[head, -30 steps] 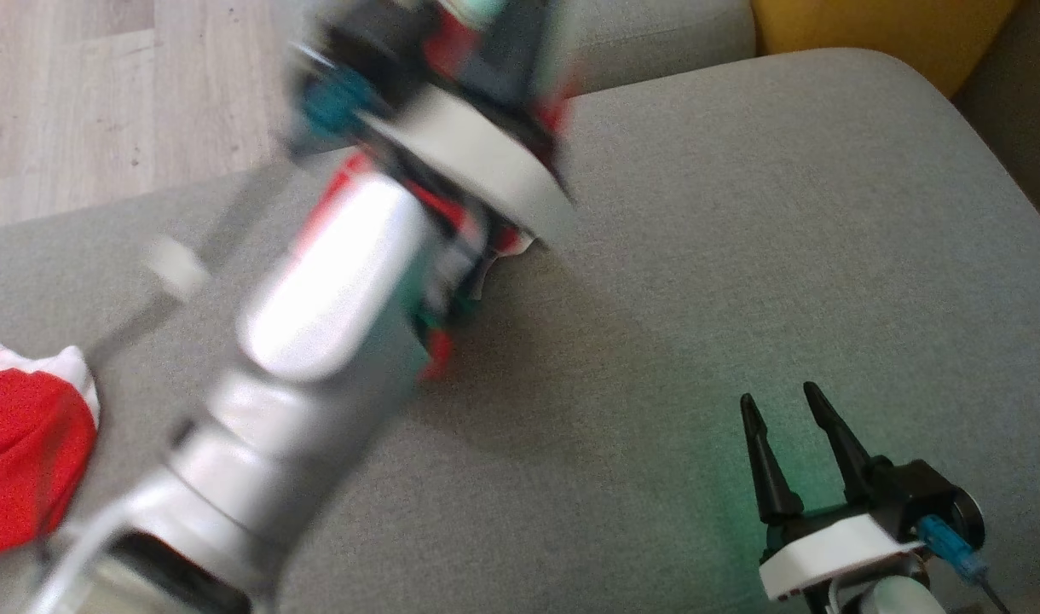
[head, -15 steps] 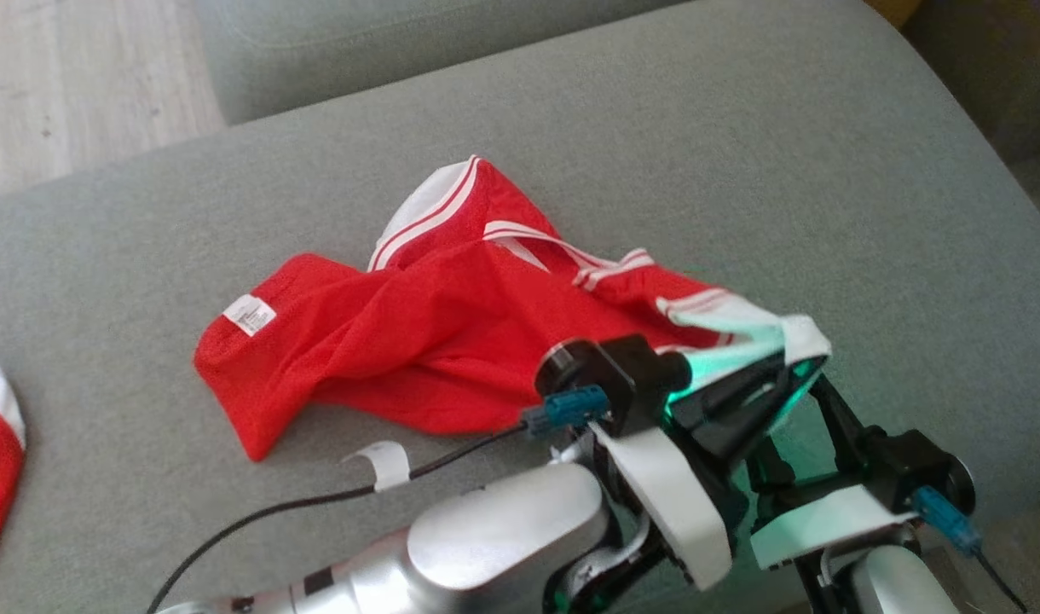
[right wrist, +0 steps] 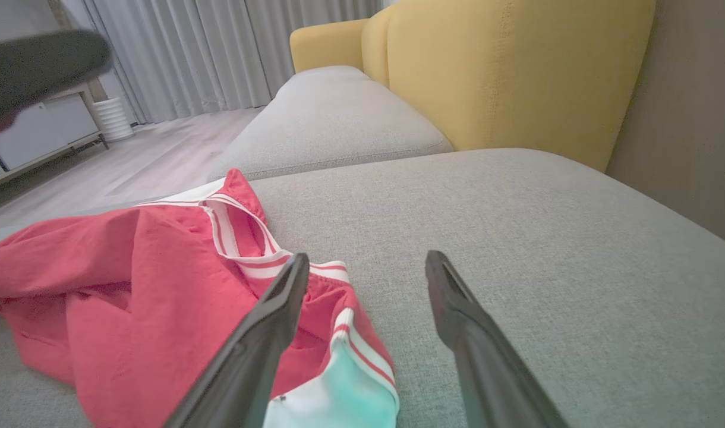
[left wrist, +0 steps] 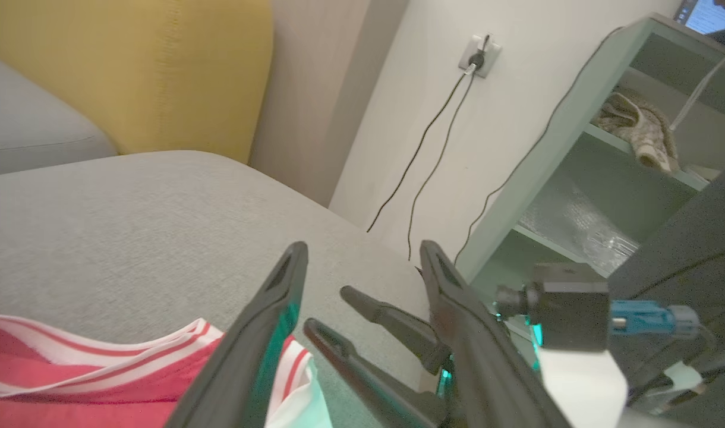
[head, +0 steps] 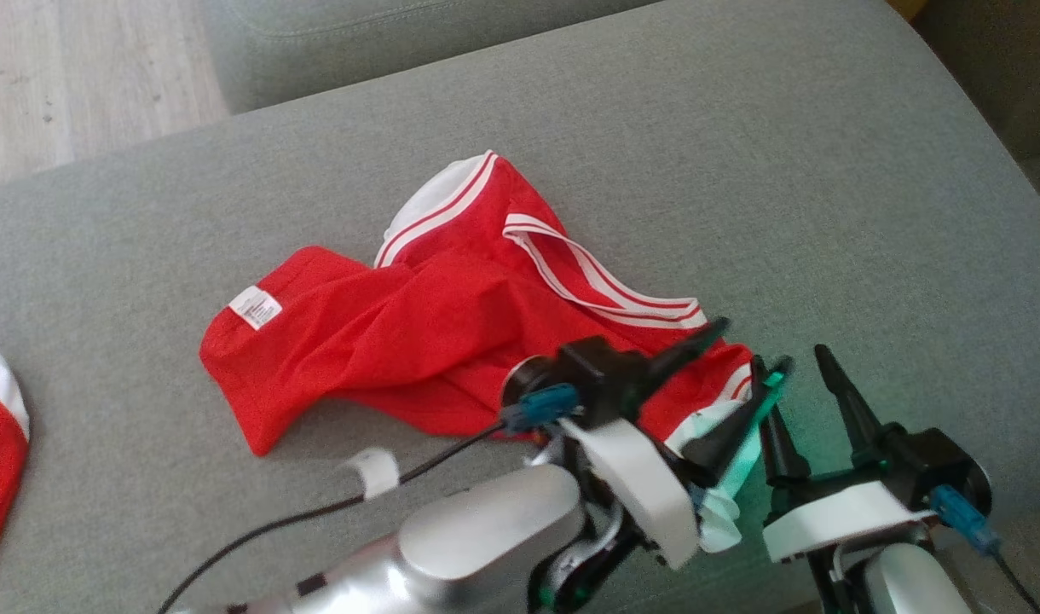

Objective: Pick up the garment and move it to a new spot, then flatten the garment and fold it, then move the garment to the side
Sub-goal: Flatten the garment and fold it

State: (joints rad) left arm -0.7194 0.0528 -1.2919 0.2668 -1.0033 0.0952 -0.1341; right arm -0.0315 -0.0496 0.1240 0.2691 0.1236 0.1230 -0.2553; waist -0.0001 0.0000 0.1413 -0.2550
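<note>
Left gripper (left wrist: 363, 245) low over sofa cushion (head: 827, 170), fingers apart, garment (head: 401, 333) hem lying under them; half a second ago clamped on it. Right gripper (right wrist: 367, 257) fingers apart, unchanged.

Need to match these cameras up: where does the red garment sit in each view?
Head view: garment centre, crumpled.
Left wrist view: garment lower left corner.
Right wrist view: garment lower left.
Shared landmark: grey cushion under it.
</note>
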